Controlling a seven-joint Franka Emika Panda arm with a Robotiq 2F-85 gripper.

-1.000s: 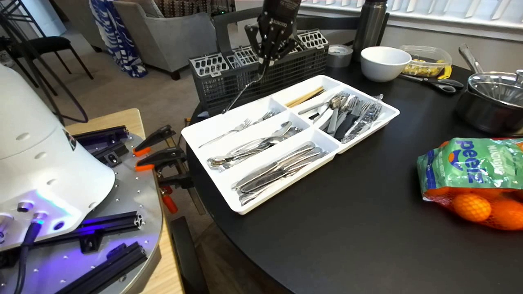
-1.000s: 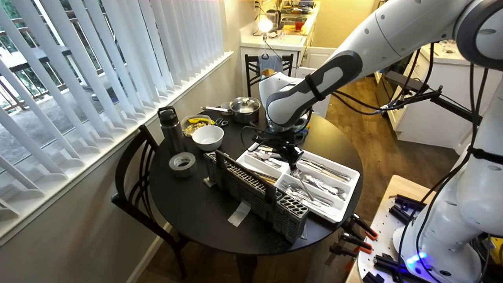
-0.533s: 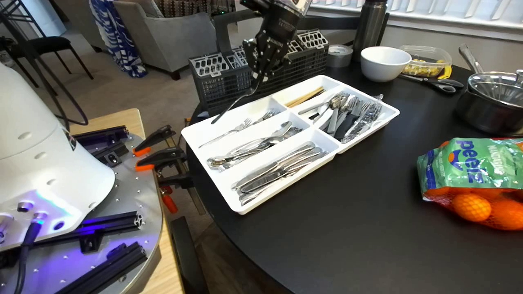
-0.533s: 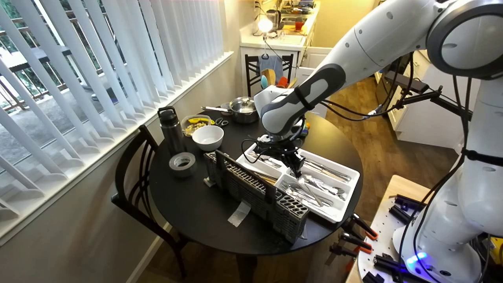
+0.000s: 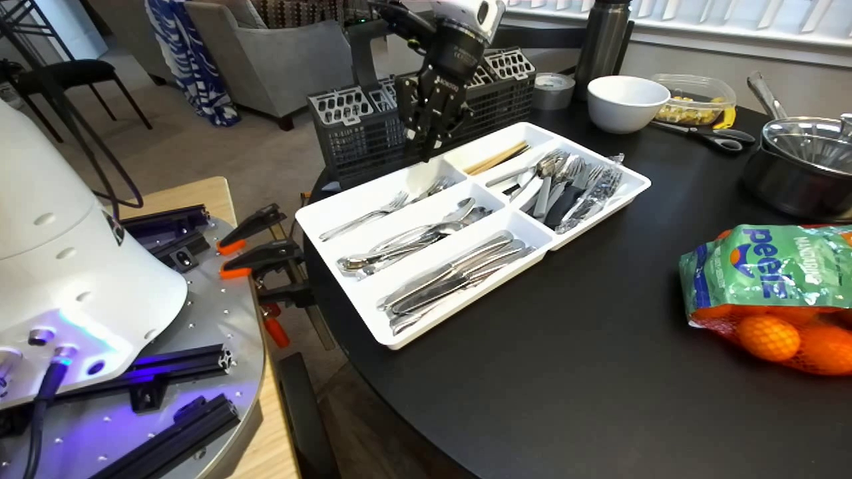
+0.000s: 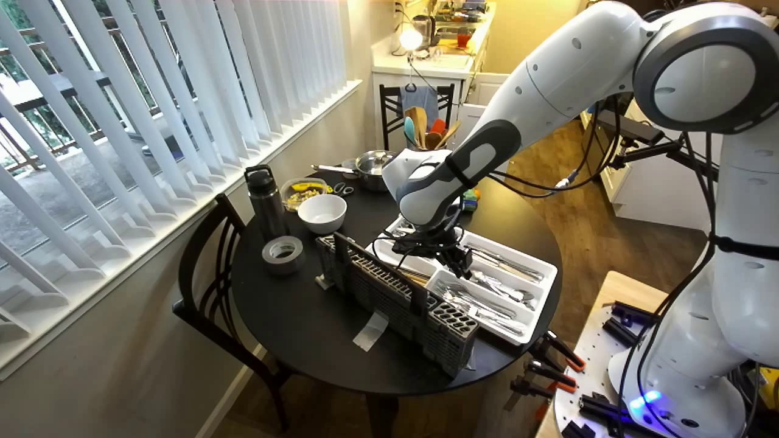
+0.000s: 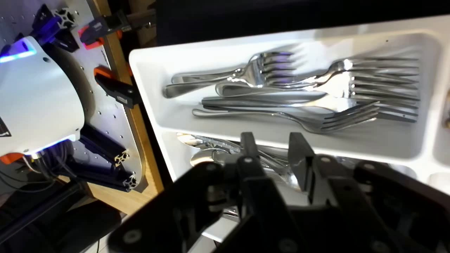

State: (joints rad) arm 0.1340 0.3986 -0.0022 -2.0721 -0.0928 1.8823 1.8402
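Wrist view, lower centre: I have the claw [image 7: 274, 149] spread apart. Forks [image 7: 335, 88] lie in the white tray [image 7: 386, 140] across the frame's upper middle, spoons [image 7: 209, 155] just below them.

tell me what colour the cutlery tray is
The cutlery tray is plain white, seen best in an exterior view.
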